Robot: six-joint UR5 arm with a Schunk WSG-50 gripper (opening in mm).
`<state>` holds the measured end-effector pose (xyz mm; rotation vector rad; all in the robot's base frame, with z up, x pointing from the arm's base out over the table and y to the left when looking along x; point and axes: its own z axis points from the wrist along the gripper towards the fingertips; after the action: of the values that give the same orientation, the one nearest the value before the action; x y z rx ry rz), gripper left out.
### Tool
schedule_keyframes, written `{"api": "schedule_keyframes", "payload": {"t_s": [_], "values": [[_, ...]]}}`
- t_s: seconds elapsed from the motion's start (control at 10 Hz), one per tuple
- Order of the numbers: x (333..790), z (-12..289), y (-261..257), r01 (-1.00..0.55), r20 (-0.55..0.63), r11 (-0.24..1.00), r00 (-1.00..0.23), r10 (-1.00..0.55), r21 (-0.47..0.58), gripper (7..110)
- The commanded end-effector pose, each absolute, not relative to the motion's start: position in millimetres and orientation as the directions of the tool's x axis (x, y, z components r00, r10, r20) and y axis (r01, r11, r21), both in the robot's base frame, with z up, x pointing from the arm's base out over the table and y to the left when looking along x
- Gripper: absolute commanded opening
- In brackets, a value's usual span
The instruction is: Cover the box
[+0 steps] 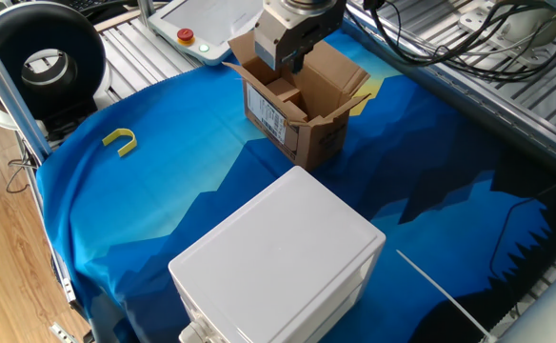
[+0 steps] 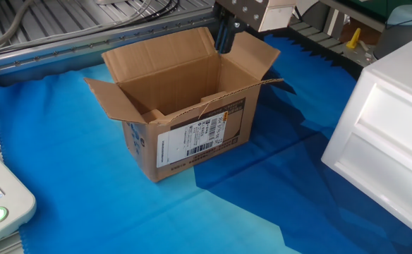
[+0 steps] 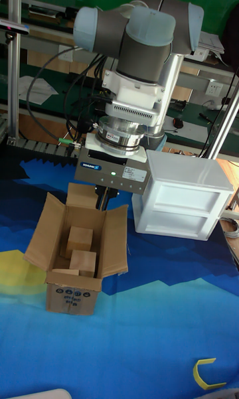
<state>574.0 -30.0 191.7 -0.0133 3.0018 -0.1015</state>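
The box (image 1: 302, 114) is a small brown carton standing on the blue cloth with all its top flaps spread. Its white barcode label (image 2: 192, 137) faces the other fixed view. From the tall fixed view, the box (image 3: 73, 266) has small cardboard pieces inside. My gripper (image 1: 287, 62) hangs over the box's far corner, where a long flap and a short flap meet. One dark finger (image 2: 223, 39) shows in front of the back flap, and the short flap hides the other. Nothing is held. The gripper (image 3: 103, 201) reaches down over the corner of the box.
A large white plastic box (image 1: 278, 267) (image 2: 382, 141) stands on the cloth beside the carton. Near the cloth's edge lies a yellow U-shaped piece (image 1: 119, 141) (image 3: 206, 372). A pendant with a red button (image 1: 185, 36) and a black reel (image 1: 45, 62) sit beyond the cloth.
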Motion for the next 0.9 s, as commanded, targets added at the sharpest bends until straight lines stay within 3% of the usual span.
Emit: {"api": "schedule_keyframes", "payload": {"t_s": [0.0, 0.8], "values": [[578.8, 192.9, -27.6, 0.002, -0.158, 0.999, -0.987, -0.005, -0.048, 7], [576.5, 192.2, -20.0, 0.031, -0.15, 0.999, -0.988, 0.029, -0.014, 7]]}}
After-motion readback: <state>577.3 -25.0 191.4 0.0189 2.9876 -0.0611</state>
